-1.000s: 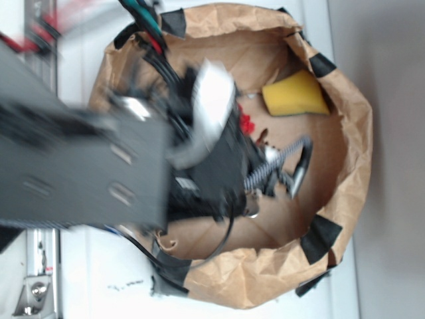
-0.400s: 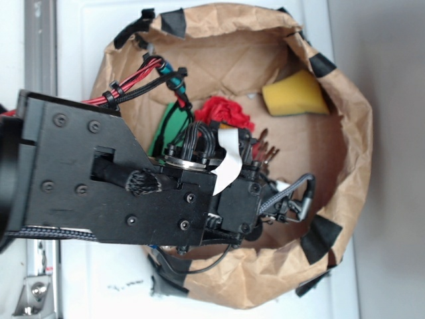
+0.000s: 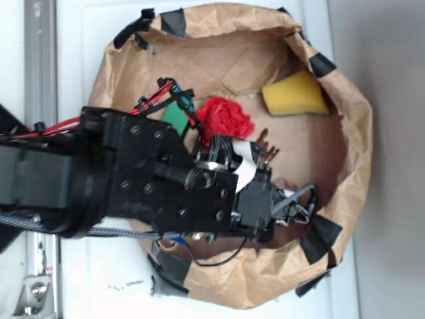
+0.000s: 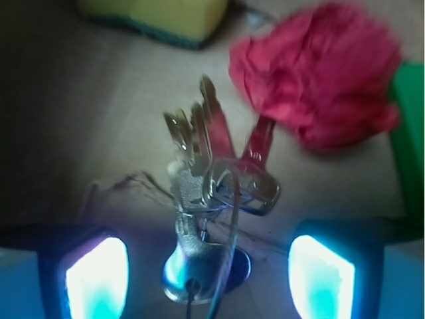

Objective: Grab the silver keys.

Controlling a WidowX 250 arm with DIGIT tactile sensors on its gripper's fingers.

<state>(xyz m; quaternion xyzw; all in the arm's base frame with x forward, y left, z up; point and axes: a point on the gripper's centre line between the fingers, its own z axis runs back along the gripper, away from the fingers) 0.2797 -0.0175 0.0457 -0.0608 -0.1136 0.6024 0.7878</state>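
One bunch of silver keys (image 4: 212,159) lies just ahead of the gripper (image 4: 209,266), with at least four blades fanned out; the blur hides any more. One red flower (image 4: 325,83) sits beyond the gripper to its right. One yellow sponge (image 4: 156,16) lies farther ahead, to its left. One brown paper bag (image 3: 345,133) rings them all.

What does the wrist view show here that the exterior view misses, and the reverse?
Only the wrist view shows the silver keys whole, fanned blades on a wire ring, lying between the open gripper fingers. Only the exterior view shows the black arm and the taped brown paper wall ringing everything. Both show the red flower and the yellow sponge.
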